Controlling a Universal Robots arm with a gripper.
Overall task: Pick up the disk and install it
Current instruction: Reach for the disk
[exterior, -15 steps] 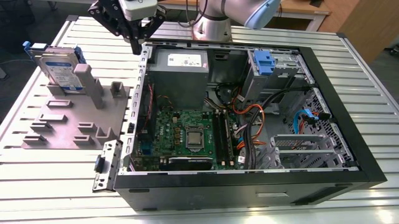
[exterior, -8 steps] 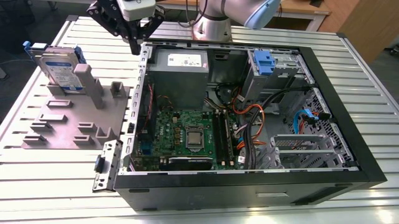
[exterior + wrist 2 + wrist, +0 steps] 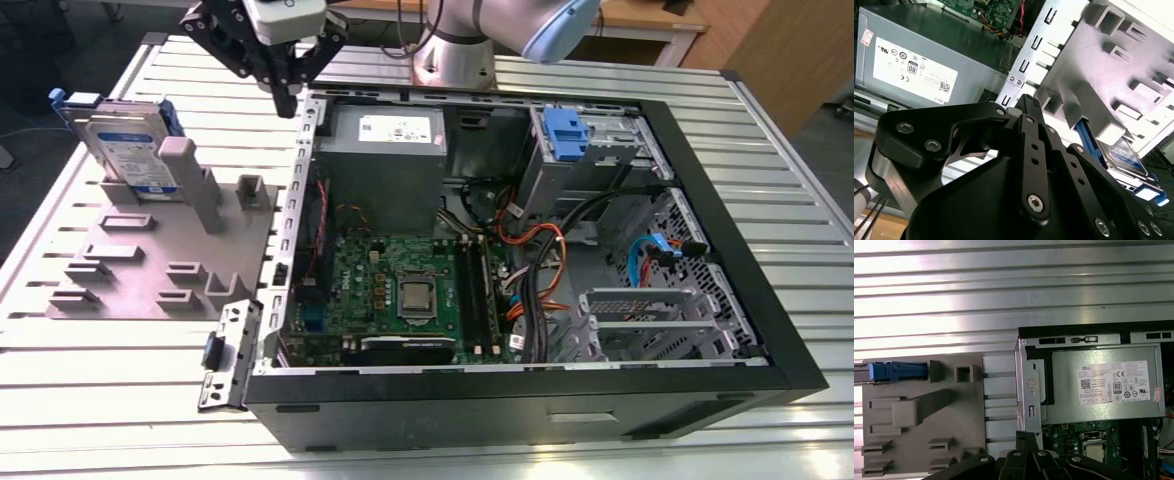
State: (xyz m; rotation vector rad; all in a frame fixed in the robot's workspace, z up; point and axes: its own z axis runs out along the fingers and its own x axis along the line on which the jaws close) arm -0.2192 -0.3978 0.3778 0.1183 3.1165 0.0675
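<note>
Disk (image 3: 130, 150) upright in the grey fixture (image 3: 147, 265) on the bench (image 3: 107, 400) at the exterior view's left, pincer (image 3: 286, 103) closed, empty, above the far-left corner of the open computer case (image 3: 467, 410), apart from the disk

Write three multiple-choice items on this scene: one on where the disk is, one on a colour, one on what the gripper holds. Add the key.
1. Where is the disk?
A. Standing in the grey fixture beside the computer case
B. Lying flat inside the case
C. On the floor

2. What colour is the disk's carrier?
A. Red
B. Blue
C. Yellow

3. What does the gripper hold?
A. The disk
B. A screwdriver
C. Nothing

Key: 1 A, it stands upright in the fixture, outside the case; 2 B, blue plastic frames it; 3 C, the fingers are shut and empty near the case's edge.
</note>
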